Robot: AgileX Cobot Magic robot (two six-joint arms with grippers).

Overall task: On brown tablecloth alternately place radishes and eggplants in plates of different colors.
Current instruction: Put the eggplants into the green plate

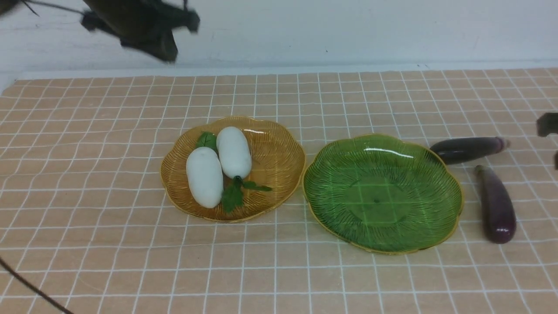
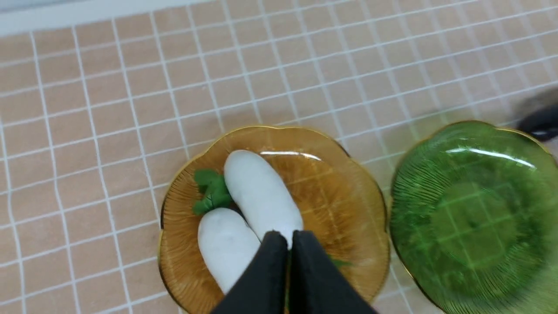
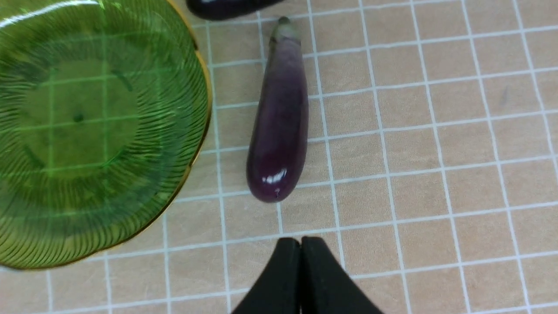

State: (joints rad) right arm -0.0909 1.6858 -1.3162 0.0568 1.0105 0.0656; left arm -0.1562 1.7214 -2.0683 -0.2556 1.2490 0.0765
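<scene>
Green ribbed plastic plate [image 1: 383,196] lies nearest on the tan gridded tablecloth [image 1: 109,244], two glossy purple eggplants [image 1: 497,205] just right of it, the amber ribbed plate [image 1: 279,161] beyond holding both white oval radishes [image 1: 204,176], with the left gripper [image 2: 290,233] above them and the right gripper [image 3: 301,240] by the eggplants both clamped together, empty.

A robot test bench in what looks like a laboratory: a brown tablecloth [image 1: 87,261] with a thin white grid covers the bench up to a bare white wall [image 1: 348,30] on the far side. The machine's dark left arm [image 1: 139,26] hangs, blurred, over the far left. On the cloth lie staged props: a ribbed plastic amber plate [image 1: 283,144] holding white radishes [image 1: 204,176], a green plate [image 1: 379,196], and glossy eggplants [image 1: 497,205] at right.
</scene>
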